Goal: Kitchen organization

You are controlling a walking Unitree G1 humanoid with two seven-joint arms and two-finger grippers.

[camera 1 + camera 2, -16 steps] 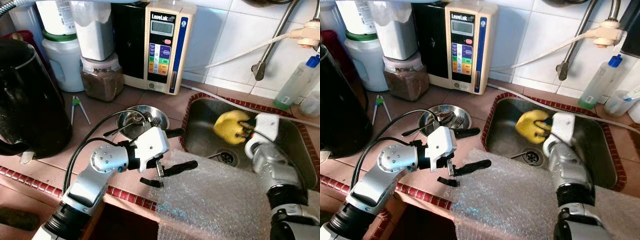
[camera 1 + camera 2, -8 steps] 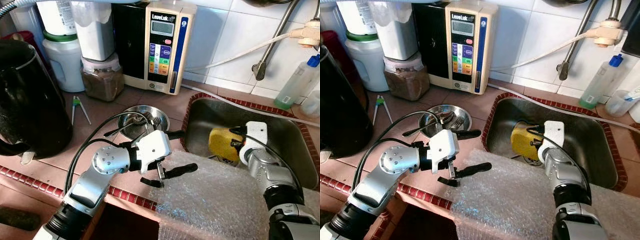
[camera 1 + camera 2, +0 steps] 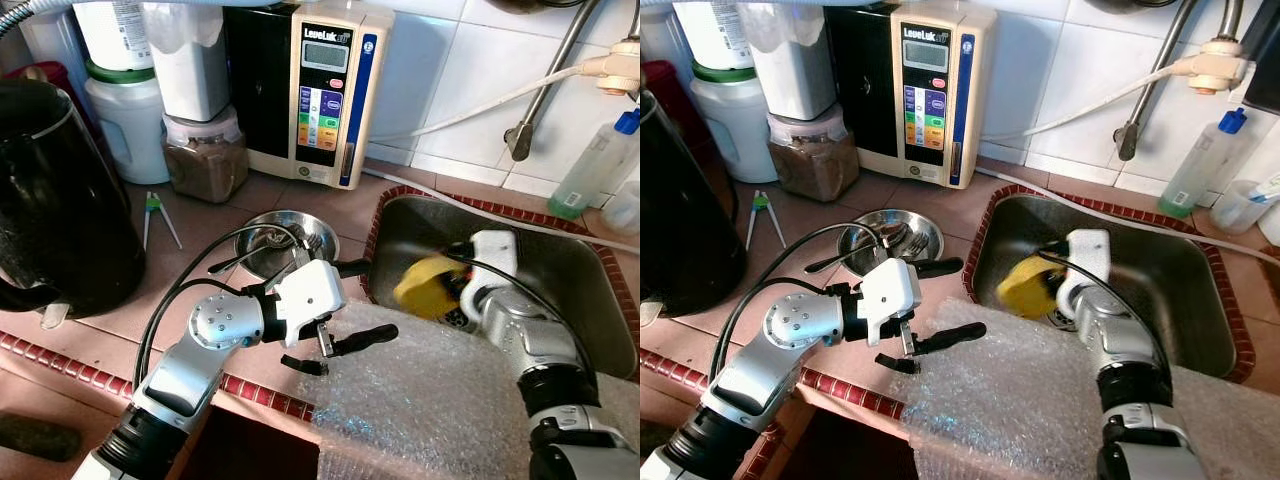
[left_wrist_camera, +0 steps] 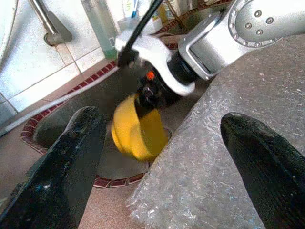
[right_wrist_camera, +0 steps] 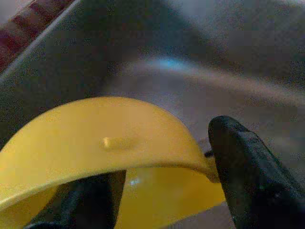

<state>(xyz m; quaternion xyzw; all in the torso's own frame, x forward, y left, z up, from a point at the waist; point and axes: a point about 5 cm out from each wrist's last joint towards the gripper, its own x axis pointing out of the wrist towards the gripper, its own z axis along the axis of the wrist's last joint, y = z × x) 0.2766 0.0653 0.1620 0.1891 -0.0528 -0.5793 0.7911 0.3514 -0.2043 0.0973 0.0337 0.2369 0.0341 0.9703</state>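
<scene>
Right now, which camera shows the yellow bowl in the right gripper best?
The right wrist view: the yellow bowl is close and sharp, its rim between the right gripper's fingers. The eye views show it small and blurred over the sink. The left wrist view shows it blurred between the open left gripper's fingers.

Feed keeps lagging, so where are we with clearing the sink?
Done: right gripper has the yellow bowl gripped, lifted over the sink. In hand: carrying it toward the bubble wrap, where the open left gripper waits. Left: setting the bowl down; the steel dish is untouched.
</scene>
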